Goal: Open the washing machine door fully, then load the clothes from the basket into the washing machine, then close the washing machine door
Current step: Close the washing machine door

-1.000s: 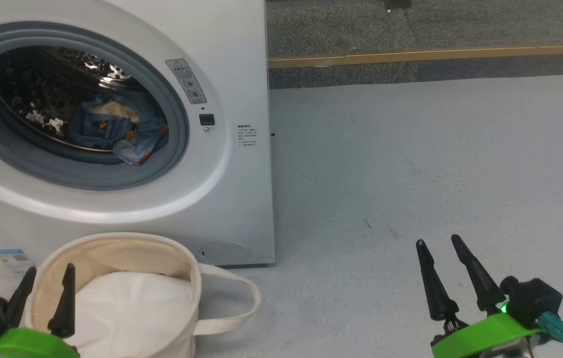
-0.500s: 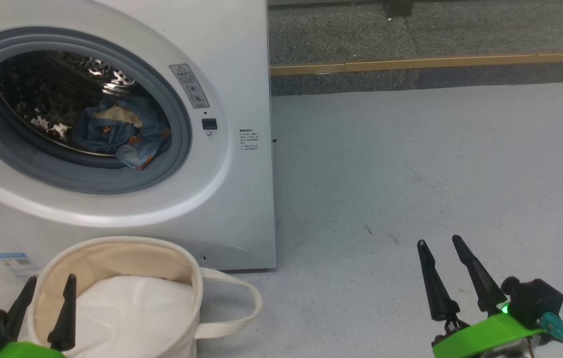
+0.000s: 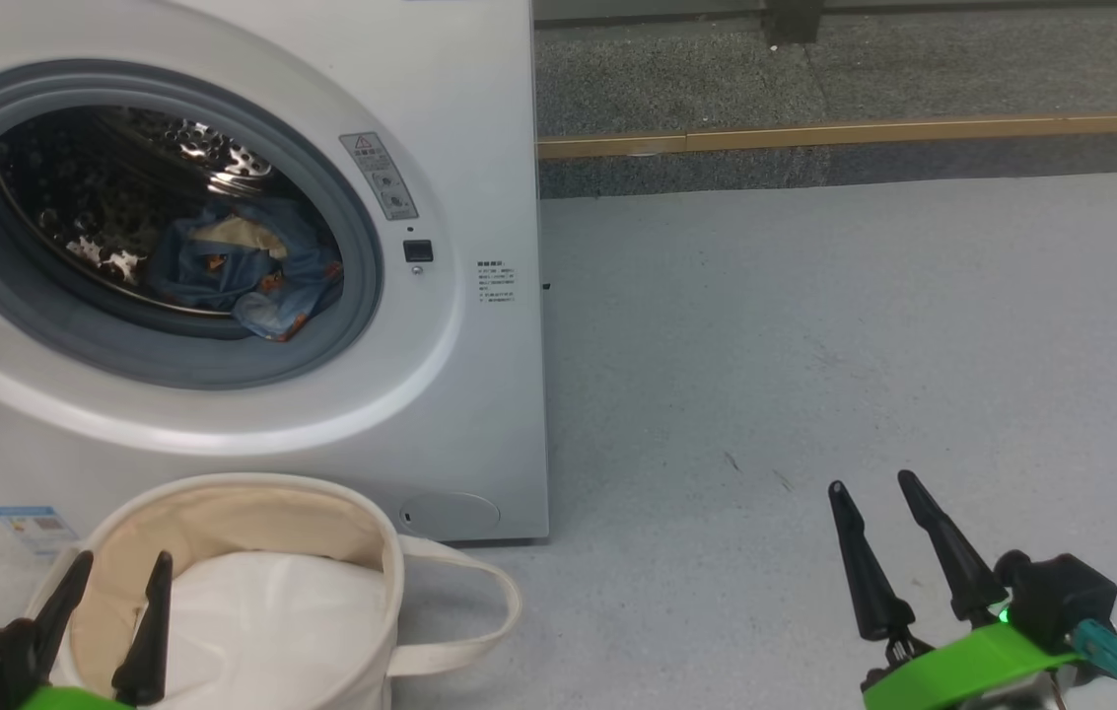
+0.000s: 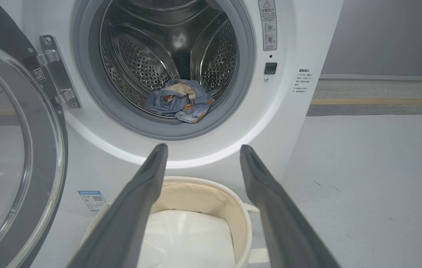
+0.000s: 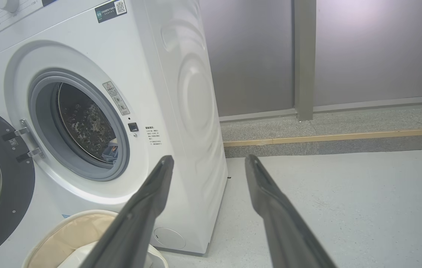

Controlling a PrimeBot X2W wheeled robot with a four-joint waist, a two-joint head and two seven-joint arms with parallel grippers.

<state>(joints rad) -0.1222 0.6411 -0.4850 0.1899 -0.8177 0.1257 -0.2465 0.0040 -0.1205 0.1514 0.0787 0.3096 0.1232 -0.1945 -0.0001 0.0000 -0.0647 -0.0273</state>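
- Pale grey floor (image 3: 814, 345) all round, with a grey wall and a wood-coloured strip behind.
- Biggest thing is the washing machine (image 3: 459, 394), front-left of the robot, with its drum opening uncovered.
- The washing machine door (image 4: 48, 156) is swung wide on its hinge at the left of the opening and stands upright.
- The basket (image 3: 223, 523) sits on the floor just below the opening. I can spot a white liner (image 3: 272, 611) in it but no blue fabric.
- The clothes (image 3: 243, 271) are bunched low in the drum, so I'd guess loading's done and shutting the door is what's left.
- The left gripper (image 3: 122, 567) hovers over the basket's near rim, fingers spread, holding nothing. The door's just off to its left, so it's the nearer arm, and the push would go rightward.
- The right gripper (image 3: 871, 483) is spread and empty too, over bare floor well right of the machine.
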